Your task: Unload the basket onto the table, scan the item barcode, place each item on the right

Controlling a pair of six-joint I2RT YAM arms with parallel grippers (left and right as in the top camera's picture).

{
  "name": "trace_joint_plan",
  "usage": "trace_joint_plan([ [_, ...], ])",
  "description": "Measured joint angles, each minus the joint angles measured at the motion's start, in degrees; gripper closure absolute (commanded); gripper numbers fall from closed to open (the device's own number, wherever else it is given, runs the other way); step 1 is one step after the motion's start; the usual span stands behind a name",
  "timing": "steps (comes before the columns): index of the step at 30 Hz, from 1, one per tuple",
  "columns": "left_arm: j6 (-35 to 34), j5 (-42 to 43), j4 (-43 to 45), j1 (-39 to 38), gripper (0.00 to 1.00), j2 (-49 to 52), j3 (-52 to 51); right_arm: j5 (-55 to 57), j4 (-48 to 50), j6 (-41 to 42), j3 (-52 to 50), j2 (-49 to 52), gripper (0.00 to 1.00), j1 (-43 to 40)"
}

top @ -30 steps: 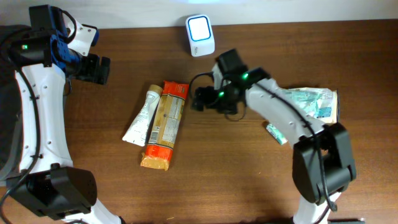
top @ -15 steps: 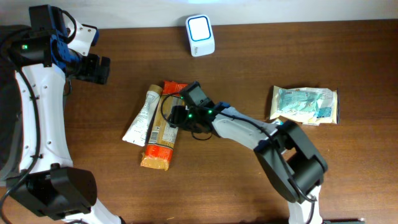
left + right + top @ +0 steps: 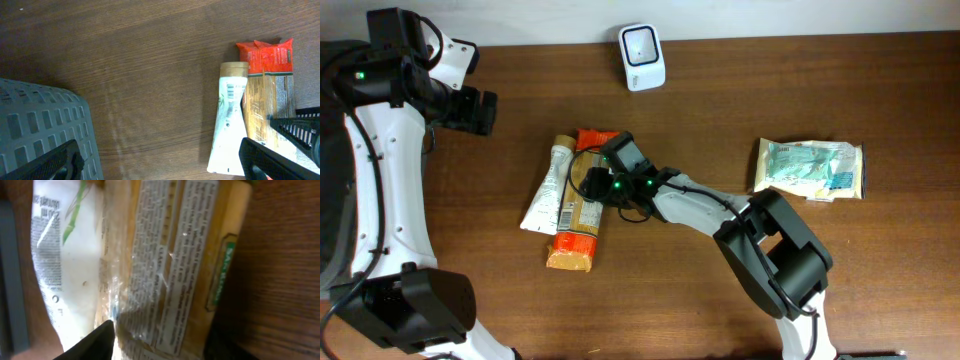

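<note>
Scan not yet made, by my reading: no item is at the scanner [image 3: 642,44], which stands alone at the far edge of the tabletop [image 3: 740,100], window up. The packet [image 3: 582,215], orange-ended with a tan printed back, lies flat mid-tabletop, touching the white tube [image 3: 545,195] along its left side. A green pouch [image 3: 810,168] lies well apart, to the right. The step in hand looks like the pick-up. What is left is securing the packet, lifting it, carrying it to the scanner and turning its barcode to the window. A barcode shows on the packet's upper face in these views; the tube's also shows in the left wrist view. The right arm is stretched low across the tabletop from its base toward the left, wrist down over the packet's upper half. The right claw [image 3: 588,185] straddles the packet. In the right wrist view a dark finger [image 3: 90,340] sits at the seam between packet and tube, the other at the packet's far edge. The jaws are partly drawn in, but whether the pads press on the wrapper I cannot tell. The left arm is stretched along the left edge toward the far-left corner. The left claw [image 3: 475,110] is spread wide and empty, hovering beside a grey slotted bin [image 3: 40,125].
</note>
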Motion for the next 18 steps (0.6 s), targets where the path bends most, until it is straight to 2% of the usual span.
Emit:
trace_joint_plan([
  [3, 0.00, 0.00, 0.00, 0.04, 0.01, 0.00, 0.00, 0.28, 0.00, 0.31, 0.11, 0.33, 0.71, -0.02],
  [7, 0.00, 0.00, 0.00, 0.37, 0.01, 0.00, 0.00, -0.02, -0.55, 0.98, 0.44, 0.39, 0.82, -0.09],
  [8, 0.00, 0.00, 0.00, 0.37, 0.01, 0.00, 0.00, -0.35, -1.27, 1.07, 0.76, 0.37, 0.88, -0.17],
  [13, 0.00, 0.00, 0.00, 0.37, 0.01, 0.00, 0.00, -4.57, -5.42, -1.60, 1.27, -0.61, 0.90, -1.38],
  [18, 0.00, 0.02, 0.00, 0.37, 0.01, 0.00, 0.00, -3.80, -21.66, -5.99, -0.07, -6.93, 0.89, -3.23],
])
